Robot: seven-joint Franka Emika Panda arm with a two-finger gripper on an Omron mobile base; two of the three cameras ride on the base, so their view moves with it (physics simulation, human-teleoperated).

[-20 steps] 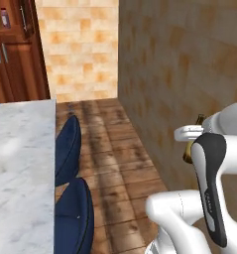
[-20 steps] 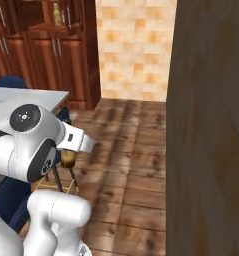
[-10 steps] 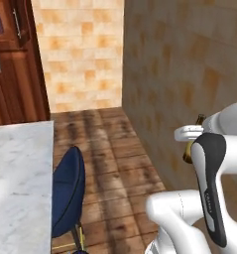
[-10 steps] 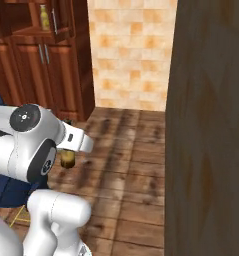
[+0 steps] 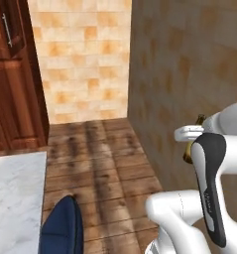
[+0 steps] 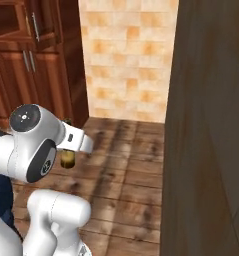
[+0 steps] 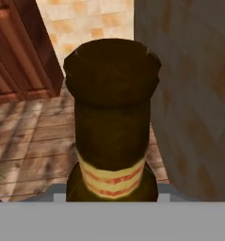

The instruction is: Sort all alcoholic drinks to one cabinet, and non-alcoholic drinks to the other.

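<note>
The robot's jaws are clenched around the brown bottle (image 7: 112, 122). In the hand view the bottle stands straight up, very close to the camera. It has a dark round top and a yellow band with red stripes lower down.

In the left base view the bottle (image 5: 193, 147) peeks out behind the white arm, up in the air, near the brown wall (image 5: 189, 64). In the right base view a bit of the bottle (image 6: 67, 159) shows under the arm's round joint, above the wooden floor (image 6: 126, 165).

The tall red-brown cabinet (image 6: 36, 60) stands at the left, well apart from the bottle. Its doors have silver bar handles (image 6: 35, 27). Next to it is a wall of orange tiles (image 5: 80, 54).

A corner of the white stone counter (image 5: 16, 198) shows at the bottom left of the left base view. A blue chair (image 5: 63, 230) is just beside it.
</note>
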